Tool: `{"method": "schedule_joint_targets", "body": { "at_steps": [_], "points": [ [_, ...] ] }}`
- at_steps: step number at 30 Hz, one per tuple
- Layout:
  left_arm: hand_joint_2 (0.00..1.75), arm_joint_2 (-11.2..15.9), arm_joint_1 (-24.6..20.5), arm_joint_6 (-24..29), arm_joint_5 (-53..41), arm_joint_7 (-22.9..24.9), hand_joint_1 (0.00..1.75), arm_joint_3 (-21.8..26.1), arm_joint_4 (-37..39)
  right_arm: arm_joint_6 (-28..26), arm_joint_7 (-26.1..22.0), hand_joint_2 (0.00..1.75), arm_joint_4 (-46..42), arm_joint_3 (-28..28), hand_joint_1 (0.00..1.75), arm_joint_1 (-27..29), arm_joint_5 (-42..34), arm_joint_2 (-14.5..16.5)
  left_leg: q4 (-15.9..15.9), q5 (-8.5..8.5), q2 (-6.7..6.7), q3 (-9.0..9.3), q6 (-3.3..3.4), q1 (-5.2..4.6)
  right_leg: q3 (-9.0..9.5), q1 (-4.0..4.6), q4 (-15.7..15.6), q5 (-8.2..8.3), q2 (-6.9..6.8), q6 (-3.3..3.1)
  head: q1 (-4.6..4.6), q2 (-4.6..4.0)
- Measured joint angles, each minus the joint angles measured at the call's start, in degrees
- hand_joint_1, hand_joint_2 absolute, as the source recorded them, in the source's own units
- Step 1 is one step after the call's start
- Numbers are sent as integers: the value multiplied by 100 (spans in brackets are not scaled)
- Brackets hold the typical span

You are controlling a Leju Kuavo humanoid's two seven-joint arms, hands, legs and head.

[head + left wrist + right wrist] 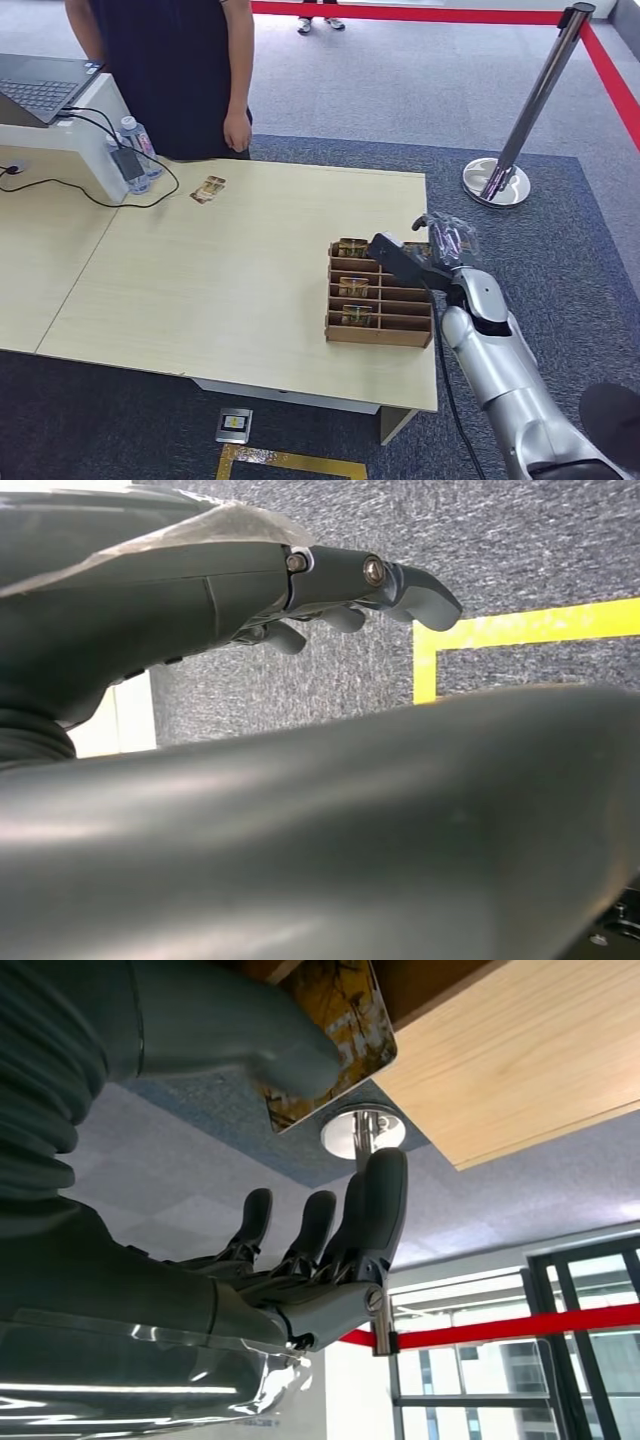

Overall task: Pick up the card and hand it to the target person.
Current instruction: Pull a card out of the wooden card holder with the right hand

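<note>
No print legible on card [332,1020] from my feeds. Wooden organizer [379,295] near table [226,280] right edge, cards in its left slots. My right hand [411,255] over organizer, thumb against card, fingers [377,1200] spread apart. Left hand [355,580] empty, fingers loosely extended over carpet. Person [173,70] at far edge.

A pale wood worktop [226,280] stands on dark blue carpet [528,250], with lighter grey carpet [377,90] beyond. A chrome stanchion [521,130] carries red belts [407,14]. Yellow tape [290,462] marks the floor. Windows [483,1360] are bright with daylight.
</note>
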Motion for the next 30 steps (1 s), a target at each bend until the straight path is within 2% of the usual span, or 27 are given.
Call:
{"method": "schedule_joint_targets", "body": {
  "at_steps": [14, 30],
  "points": [
    [0, -2, 2, 18, 45, 19, 0, 10, 0, 5, 22, 175, 289, 9, 86, -213, 16, 154, 0, 0, 0, 0, 0, 0, 0, 0, 0, 0, 0, 0, -1, 0],
    [0, -2, 2, 27, 24, 52, 0, 9, 0, 7, 75, 175, 319, 9, 85, -160, 52, 94, 1, 0, 0, 1, 0, 0, 0, 0, -1, 0, 0, 0, 0, 0]
  ]
}}
